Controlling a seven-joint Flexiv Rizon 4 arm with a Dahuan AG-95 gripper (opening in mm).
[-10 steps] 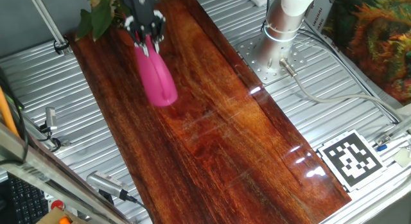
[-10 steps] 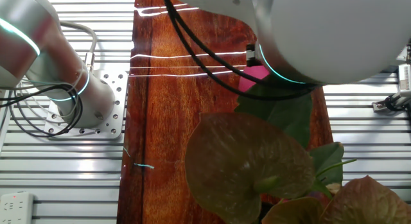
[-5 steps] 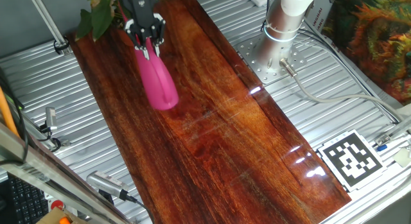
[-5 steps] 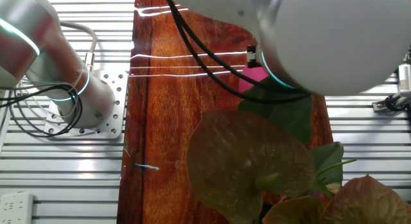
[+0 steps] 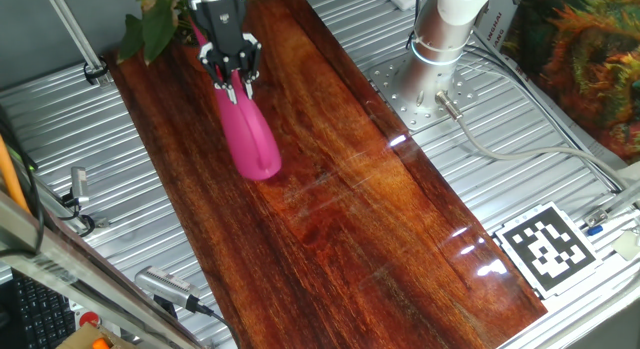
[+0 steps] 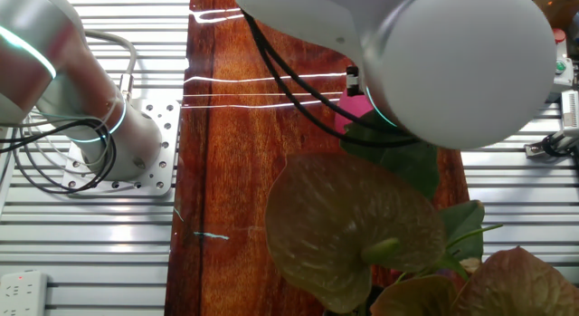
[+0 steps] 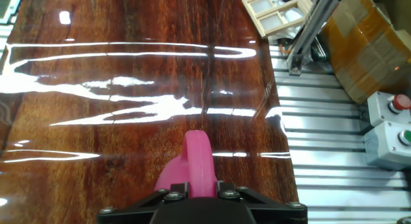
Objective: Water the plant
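Jaws pinch handle of pink watering can (image 5: 248, 137). Gripper (image 5: 232, 77) at can's upper end, near board's far-left corner. Can tilted, long axis running from gripper down toward wooden board (image 5: 350, 219) centre, base lowest. Plant (image 5: 150, 24) just beyond gripper, at board's corner.

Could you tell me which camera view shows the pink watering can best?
One fixed view shows the pink watering can best: its whole body, with the tool shut on its top. The other fixed view shows only a pink sliver beside the arm. The hand view shows just its top.
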